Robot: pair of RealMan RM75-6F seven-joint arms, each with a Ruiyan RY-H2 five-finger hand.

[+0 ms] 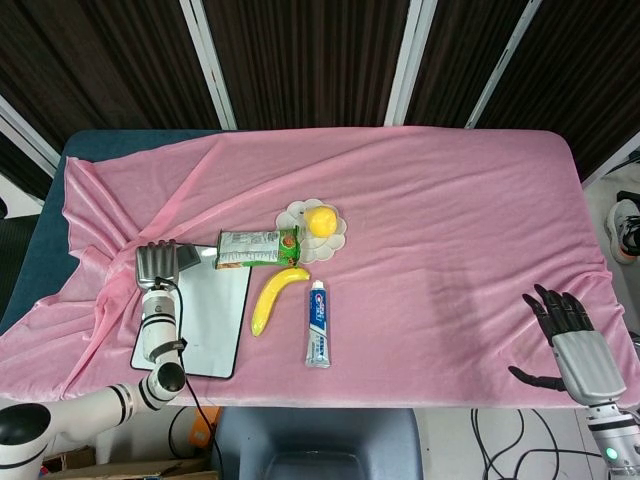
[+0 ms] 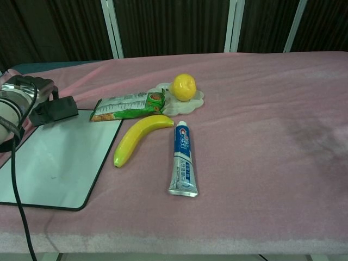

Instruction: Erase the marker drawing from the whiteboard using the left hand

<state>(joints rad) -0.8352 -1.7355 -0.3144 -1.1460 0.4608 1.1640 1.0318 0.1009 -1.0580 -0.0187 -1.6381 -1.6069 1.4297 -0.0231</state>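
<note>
1. We see the whiteboard (image 1: 205, 315) lying flat on the pink cloth (image 1: 440, 220) at the table's near left, with the banana (image 1: 273, 297) just beside its right edge.
2. Our left hand (image 1: 163, 262) sits over the board's far left corner, and its fingers close on a black eraser (image 2: 55, 109).
3. In the chest view the eraser rests on the far edge of the board, partly over the cloth beyond it, with the hand (image 2: 24, 93) gripping it from the left.
4. The board's white face looks nearly clean; only a faint speck shows on it in the chest view, and we cannot tell whether it is marker.
5. Our right hand (image 1: 570, 340) shows only in the head view, at the near right edge of the table, holding nothing with fingers spread.
6. The head view hides only part of the eraser under the left hand; the chest view shows most of it plainly.
7. Right of the board lie a green snack packet (image 1: 259, 247), a toothpaste tube (image 1: 318, 322), and a yellow fruit (image 1: 320, 220) on a flower-shaped white plate (image 1: 297, 213).
</note>
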